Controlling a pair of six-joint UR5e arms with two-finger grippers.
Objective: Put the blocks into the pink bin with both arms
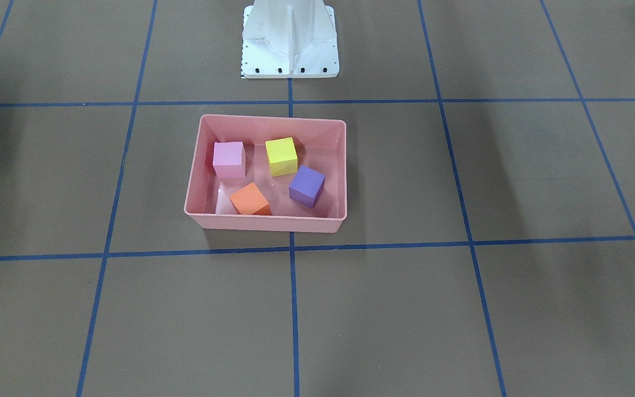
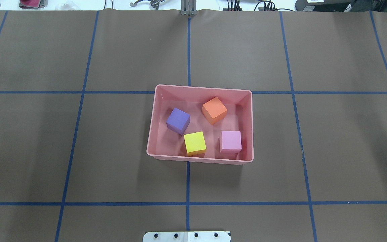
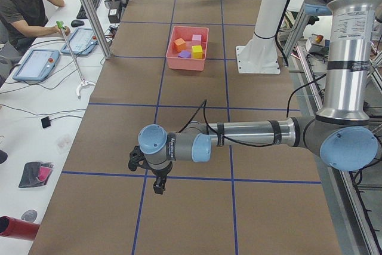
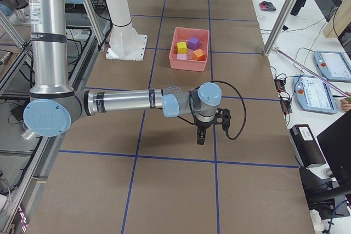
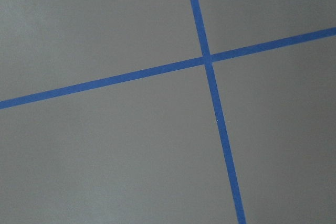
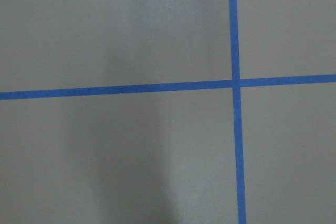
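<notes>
From the front-facing camera, the pink bin (image 1: 265, 223) sits on the table just ahead of my white pedestal (image 1: 290, 38). All four blocks are inside it. The light pink block (image 1: 229, 159) and the yellow block (image 1: 281, 156) lie on the pedestal side, and the orange block (image 1: 249, 199) and the purple block (image 1: 306, 186) lie on the operators' side. Neither of my arms shows here.

The overhead view agrees: four cubes rest flat on the bin floor, each turned a little differently, none stacked and none on the rim. I see no cube on the brown cover outside the bin.

From the left end, my left gripper (image 3: 159, 190) hangs fingers-down over a blue tape line, well apart from the bin. At this angle I cannot tell whether its fingers are apart or together. Nothing shows between them.

From the right end, my right gripper (image 4: 201, 140) hangs the same way, far from the bin. I cannot judge its opening either.

My left wrist camera shows only the bare cover and the crossing blue tape lines (image 5: 210, 59). No block is in sight.

My right wrist camera shows the same: cover, tape and a soft shadow.

I judge the placing finished. The next move calls for no grasp, only keeping both arms clear of the bin so nothing gets knocked.
</notes>
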